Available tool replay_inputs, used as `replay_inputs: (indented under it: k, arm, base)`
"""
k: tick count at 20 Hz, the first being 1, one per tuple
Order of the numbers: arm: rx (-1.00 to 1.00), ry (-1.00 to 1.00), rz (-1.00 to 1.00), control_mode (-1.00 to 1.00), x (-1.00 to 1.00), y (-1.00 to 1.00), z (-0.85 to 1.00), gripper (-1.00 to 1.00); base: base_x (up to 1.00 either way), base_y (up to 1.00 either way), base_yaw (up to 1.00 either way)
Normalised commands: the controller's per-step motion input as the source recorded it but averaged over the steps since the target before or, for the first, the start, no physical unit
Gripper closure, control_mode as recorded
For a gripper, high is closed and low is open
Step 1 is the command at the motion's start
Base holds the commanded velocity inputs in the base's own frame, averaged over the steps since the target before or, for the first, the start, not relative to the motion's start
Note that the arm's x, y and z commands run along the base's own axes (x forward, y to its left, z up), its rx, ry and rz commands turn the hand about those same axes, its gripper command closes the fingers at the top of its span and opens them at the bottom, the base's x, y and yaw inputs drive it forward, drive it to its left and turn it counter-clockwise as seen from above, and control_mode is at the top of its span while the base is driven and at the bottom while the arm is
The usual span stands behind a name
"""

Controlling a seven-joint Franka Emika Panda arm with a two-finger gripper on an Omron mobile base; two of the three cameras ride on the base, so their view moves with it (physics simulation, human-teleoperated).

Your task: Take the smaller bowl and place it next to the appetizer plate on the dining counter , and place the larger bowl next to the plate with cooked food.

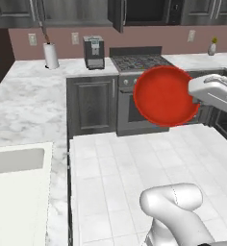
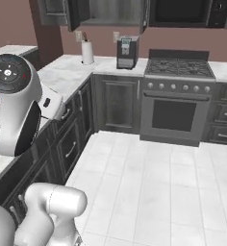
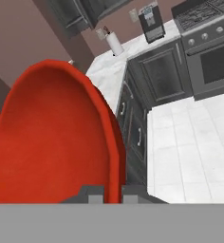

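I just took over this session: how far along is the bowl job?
Done: the red bowl is picked up. In hand: the gripper is shut on its rim and holds it on edge, in the air in front of the stove. Left: setting it down by the small plate, then the whole move of the larger bowl.
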Motion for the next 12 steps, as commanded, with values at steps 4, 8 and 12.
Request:
replay_inputs:
  k: [4, 8, 12]
  arm:
    - [0.0, 0.0, 0.0, 1.0, 0.0, 0.0, 0.0, 1.0]
    - [0.0, 0.0, 0.0, 1.0, 0.0, 0.0, 0.0, 1.0]
    - [0.0, 0.0, 0.0, 1.0, 0.0, 0.0, 0.0, 1.0]
  base:
    - [-1.0, 0.0, 0.0]
    - [-1.0, 0.0, 0.0]
    - [-1.0, 0.0, 0.0]
